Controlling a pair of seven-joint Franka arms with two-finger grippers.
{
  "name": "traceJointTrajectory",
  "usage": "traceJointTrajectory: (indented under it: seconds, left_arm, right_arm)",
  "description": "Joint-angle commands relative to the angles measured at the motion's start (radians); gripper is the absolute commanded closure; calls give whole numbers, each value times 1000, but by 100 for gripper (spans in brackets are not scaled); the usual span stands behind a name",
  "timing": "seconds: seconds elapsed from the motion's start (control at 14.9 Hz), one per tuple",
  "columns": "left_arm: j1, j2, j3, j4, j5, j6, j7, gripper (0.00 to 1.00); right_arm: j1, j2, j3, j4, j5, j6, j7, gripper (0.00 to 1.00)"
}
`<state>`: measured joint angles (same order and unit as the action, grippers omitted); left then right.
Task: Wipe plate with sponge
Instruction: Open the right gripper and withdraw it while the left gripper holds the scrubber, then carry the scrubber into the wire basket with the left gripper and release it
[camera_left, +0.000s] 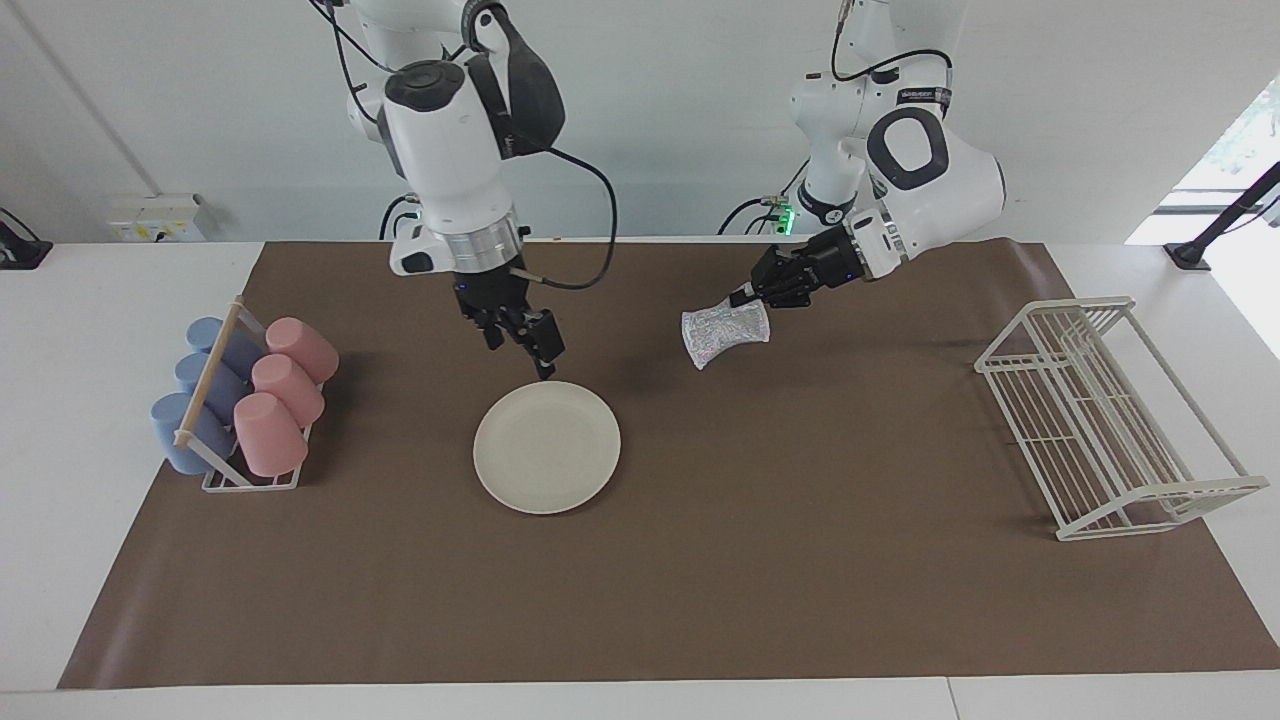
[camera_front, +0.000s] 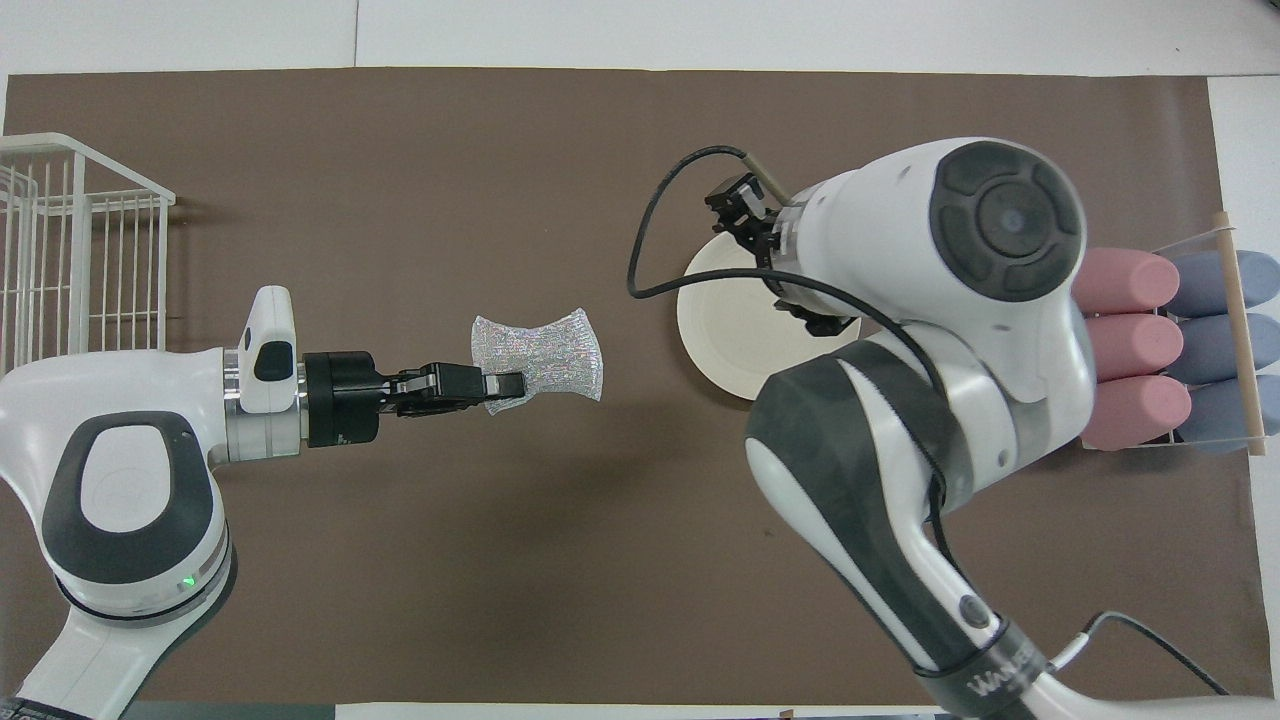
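The silvery speckled sponge hangs above the brown mat, pinched at one end by my left gripper, which is shut on it. In the overhead view the sponge sticks out from the left gripper toward the plate. The cream-white plate lies flat mid-mat. My right gripper hangs open and empty over the plate's robot-side rim, its lower fingertip high above that rim. From overhead the right arm covers part of the plate.
A rack of pink and blue cups stands at the right arm's end of the mat. A white wire dish rack stands at the left arm's end. The brown mat covers most of the table.
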<state>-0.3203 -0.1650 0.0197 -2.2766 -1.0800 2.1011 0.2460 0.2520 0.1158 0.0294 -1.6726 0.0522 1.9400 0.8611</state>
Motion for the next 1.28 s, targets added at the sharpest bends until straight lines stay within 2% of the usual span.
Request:
traceJointTrajectory:
  seconds: [0.0, 0.07, 0.27, 0.47, 0.67, 0.87, 0.94, 1.21]
  left_arm:
    - [10, -1, 3, 46, 139, -1, -121, 100]
    - [32, -2, 3, 55, 187, -4, -149, 100]
    - [37, 30, 3, 168, 455, -90, -316, 100]
    - [37, 88, 3, 325, 661, -228, -433, 100]
    - [35, 139, 2, 454, 866, -369, -465, 100]
    - [21, 151, -6, 502, 1082, -449, -490, 100]
    - [9, 151, -7, 512, 1148, -469, -490, 100]
    - [-6, 154, -7, 531, 1382, -552, -491, 100]
  right_arm:
    - [-71, -56, 12, 4, -6, -110, -204, 0]
    - [-86, -70, 9, 5, -21, -125, -253, 0]
    - [-172, -81, 9, 42, -25, -206, -547, 0]
    - [-235, -62, 10, 177, -58, -421, -723, 0]
    - [-273, -65, 9, 214, -72, -502, -787, 0]
    - [-275, -70, 14, 229, -71, -609, -804, 0]
    - [-278, -71, 11, 238, -65, -627, -806, 0]
    - [-309, -65, 3, 195, -46, -546, -809, 0]
